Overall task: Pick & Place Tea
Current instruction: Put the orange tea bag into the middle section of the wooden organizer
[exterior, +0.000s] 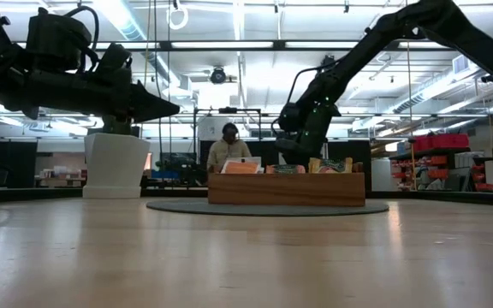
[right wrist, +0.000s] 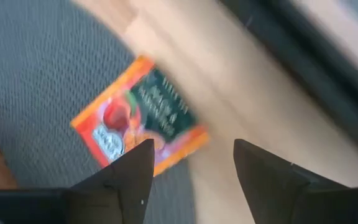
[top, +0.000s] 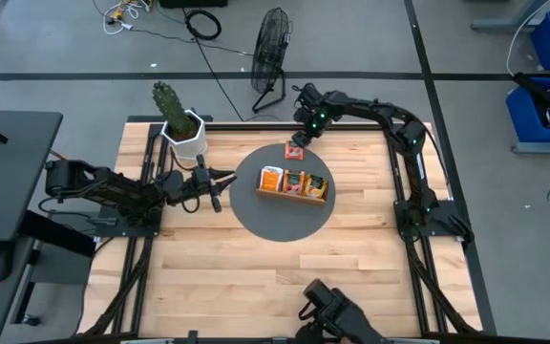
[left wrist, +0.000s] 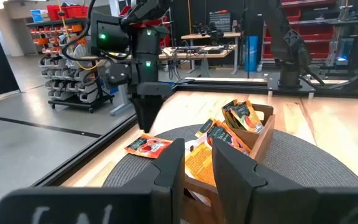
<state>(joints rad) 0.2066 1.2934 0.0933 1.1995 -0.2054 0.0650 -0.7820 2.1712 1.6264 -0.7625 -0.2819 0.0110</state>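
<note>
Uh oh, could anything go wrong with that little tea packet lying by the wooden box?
Maybe. The tea packet lies half on the grey mat, half on the wood, so it might tip or slide when grabbed. The open right gripper hangs right over it and could bump it towards the table edge.

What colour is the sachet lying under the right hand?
Orange border, dark green panel; tea sachet, right wrist view.

Robotics lab — parts bins (left wrist: 67, 78), workbenches (left wrist: 207, 40)

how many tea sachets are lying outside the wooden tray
1: an orange tea sachet at the round grey mat's far edge, under the right arm. More could be hidden behind the wooden tray.
</note>
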